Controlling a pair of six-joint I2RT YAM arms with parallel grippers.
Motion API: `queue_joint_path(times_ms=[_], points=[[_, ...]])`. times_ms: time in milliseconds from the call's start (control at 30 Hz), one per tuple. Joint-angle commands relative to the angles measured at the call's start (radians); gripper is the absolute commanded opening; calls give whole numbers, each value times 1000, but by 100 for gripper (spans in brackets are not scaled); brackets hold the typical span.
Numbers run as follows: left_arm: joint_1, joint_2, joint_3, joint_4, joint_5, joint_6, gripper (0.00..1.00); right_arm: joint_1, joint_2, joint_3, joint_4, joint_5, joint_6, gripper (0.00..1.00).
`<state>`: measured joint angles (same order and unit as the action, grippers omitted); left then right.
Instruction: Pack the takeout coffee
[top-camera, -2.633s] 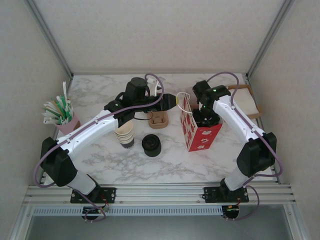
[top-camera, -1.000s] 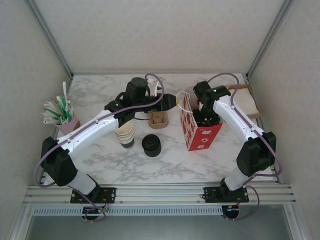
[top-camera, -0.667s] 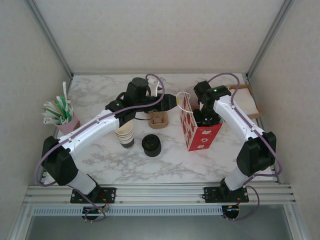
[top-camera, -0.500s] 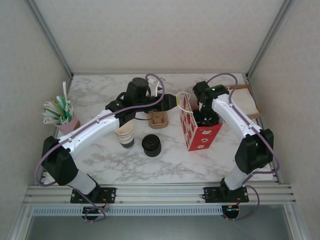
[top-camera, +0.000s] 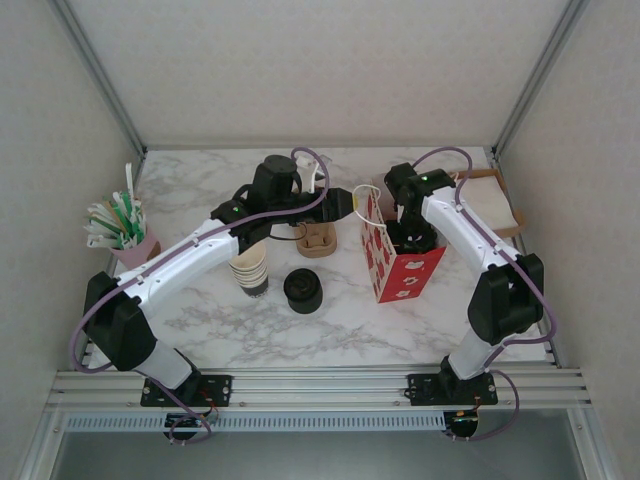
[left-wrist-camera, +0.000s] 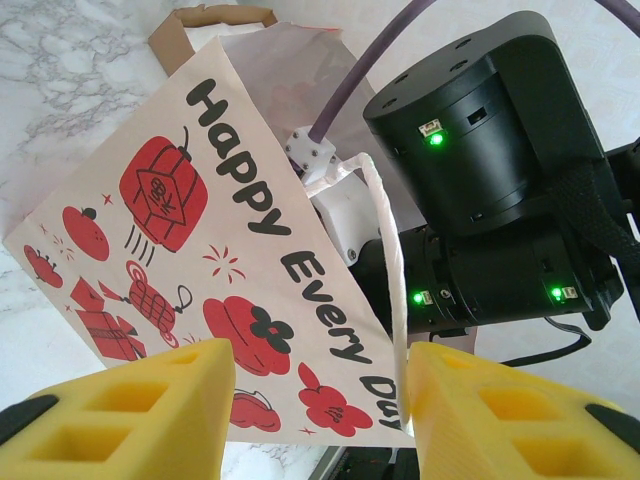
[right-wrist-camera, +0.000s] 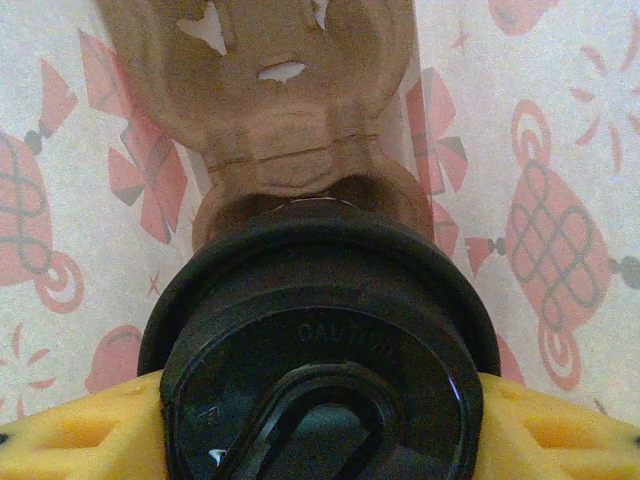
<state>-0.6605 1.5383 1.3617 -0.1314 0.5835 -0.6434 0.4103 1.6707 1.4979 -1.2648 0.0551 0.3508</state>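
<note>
The takeout coffee (right-wrist-camera: 318, 330) shows its round black lid in the right wrist view, down inside the red-and-white paper bag (top-camera: 398, 264). My right gripper (right-wrist-camera: 320, 425) is shut on it, a yellow finger pressing each side of the lid. A brown pulp cup carrier (right-wrist-camera: 265, 110) lies beneath the cup inside the bag. In the top view my right gripper (top-camera: 410, 236) reaches into the bag's mouth and hides the cup. My left gripper (left-wrist-camera: 320, 400) is open beside the bag (left-wrist-camera: 200, 230), with the white rope handle (left-wrist-camera: 390, 260) running along its right finger.
A second pulp carrier (top-camera: 318, 241) sits left of the bag. A stack of bare black lids (top-camera: 302, 290) and a stack of lidless cups (top-camera: 250, 272) stand in front of it. A pink cup of stirrers (top-camera: 125, 238) is far left, napkins (top-camera: 492, 203) back right.
The right arm's elbow has drifted slightly left while its gripper stays in the bag. The left arm holds almost still.
</note>
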Motion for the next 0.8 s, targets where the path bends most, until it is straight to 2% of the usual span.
queue_joint_path(times_ms=[0, 767], points=[[-7, 8, 37, 6, -5, 14, 48, -6, 0, 25, -19, 6, -11, 62], [-7, 16, 37, 5, -7, 14, 48, -8, 9, 23, -8, 3, -13, 62]])
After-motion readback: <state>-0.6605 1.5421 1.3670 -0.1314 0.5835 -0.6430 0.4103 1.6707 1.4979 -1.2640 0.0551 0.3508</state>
